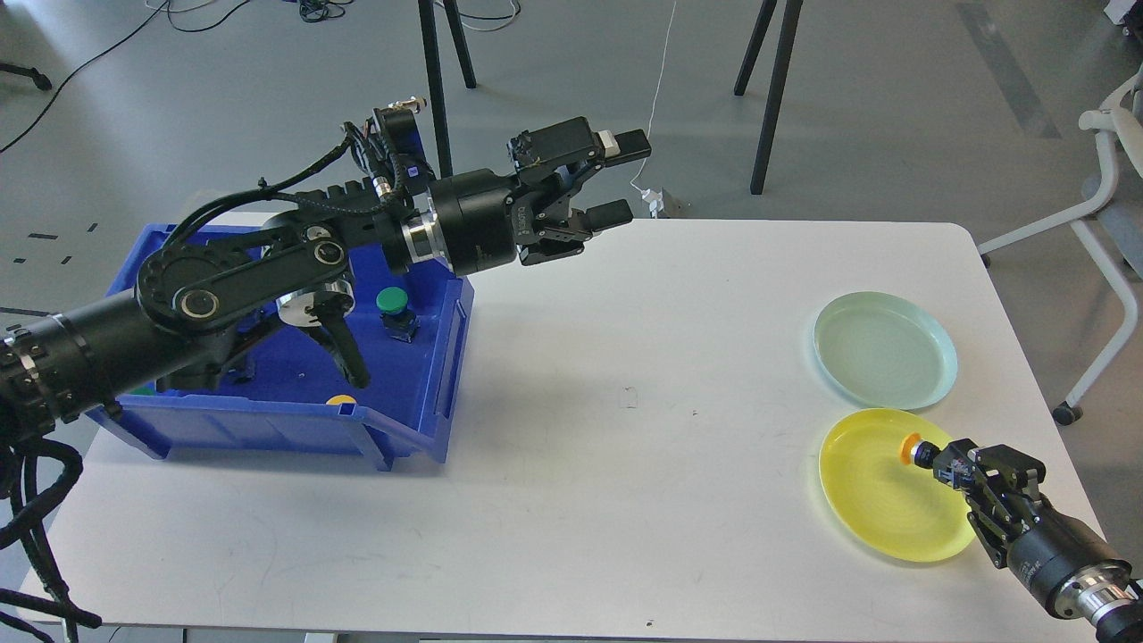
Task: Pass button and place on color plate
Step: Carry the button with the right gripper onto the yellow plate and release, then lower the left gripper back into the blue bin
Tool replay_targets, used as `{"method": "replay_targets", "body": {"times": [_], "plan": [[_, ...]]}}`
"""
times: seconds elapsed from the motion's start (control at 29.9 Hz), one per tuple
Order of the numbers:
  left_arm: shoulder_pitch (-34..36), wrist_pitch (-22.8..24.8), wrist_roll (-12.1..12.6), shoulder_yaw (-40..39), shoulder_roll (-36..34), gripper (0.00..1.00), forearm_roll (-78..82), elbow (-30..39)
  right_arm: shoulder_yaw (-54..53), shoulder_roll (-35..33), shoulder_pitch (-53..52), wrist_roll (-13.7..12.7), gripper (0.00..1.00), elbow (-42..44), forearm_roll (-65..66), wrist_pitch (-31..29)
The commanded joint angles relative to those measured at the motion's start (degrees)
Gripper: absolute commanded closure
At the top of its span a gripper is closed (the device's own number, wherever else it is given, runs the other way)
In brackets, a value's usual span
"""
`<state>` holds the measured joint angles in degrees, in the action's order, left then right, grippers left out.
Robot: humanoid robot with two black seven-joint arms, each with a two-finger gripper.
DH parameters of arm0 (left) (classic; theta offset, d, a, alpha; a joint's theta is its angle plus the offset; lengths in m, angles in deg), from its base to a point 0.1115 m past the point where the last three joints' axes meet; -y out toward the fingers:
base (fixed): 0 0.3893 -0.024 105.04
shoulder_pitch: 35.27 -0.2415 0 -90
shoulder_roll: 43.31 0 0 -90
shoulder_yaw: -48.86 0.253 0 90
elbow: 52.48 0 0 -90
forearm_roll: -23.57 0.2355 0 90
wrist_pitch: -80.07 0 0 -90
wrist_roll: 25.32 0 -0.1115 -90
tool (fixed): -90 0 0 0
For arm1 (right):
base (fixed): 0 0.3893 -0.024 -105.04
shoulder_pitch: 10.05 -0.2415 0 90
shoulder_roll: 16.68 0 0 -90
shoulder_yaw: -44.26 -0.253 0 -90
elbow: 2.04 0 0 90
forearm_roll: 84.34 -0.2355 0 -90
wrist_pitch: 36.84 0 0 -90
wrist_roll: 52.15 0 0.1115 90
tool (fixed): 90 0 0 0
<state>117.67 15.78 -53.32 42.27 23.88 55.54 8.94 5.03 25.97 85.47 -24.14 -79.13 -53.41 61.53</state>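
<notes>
White table (625, 375) carries both plates. Our right gripper (938, 457) pinches the orange button (911, 447) over the yellow plate (871, 496); we should lower before letting go. Our left gripper (616, 179) hangs wide and empty.

An orange-capped button (913, 448) with a dark body is held tilted over the right part of the yellow plate (871, 509), cap pointing left. The pale green plate (884, 350) sits just beyond it. A green-capped button (393, 306) stands upright inside the blue bin (268, 429).
</notes>
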Motion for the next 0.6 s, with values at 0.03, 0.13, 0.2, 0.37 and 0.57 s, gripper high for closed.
{"method": "replay_targets", "body": {"times": [0.03, 0.13, 0.2, 0.37, 0.57], "plan": [[0.7, -1.6, 0.0, 0.4, -3.5, 0.01, 0.2, 2.8, 0.0, 0.5, 0.2, 0.0, 0.32, -0.2, -0.3, 0.0], [2.3, -3.8, 0.0, 0.9, -10.7, 0.01, 0.7, 6.3, -0.1, 0.4, 0.3, 0.0, 0.15, -0.6, -0.4, -0.2], [4.4, -4.0, 0.0, 2.1, -14.6, 0.01, 2.5, 7.2, -0.5, 0.3, 0.8, 0.0, 0.09, -1.3, -0.4, -0.5], [7.2, -4.2, 0.0, 8.2, -25.4, 0.01, 19.3, 6.7, -2.6, -0.3, 1.1, 0.0, 0.06, -5.4, -0.4, -0.5], [6.9, -4.4, 0.0, 14.7, -30.9, 0.01, 39.5, 4.1, -17.2, 0.8, 0.2, 0.0, 0.06, -9.7, -3.6, -5.5]]}}
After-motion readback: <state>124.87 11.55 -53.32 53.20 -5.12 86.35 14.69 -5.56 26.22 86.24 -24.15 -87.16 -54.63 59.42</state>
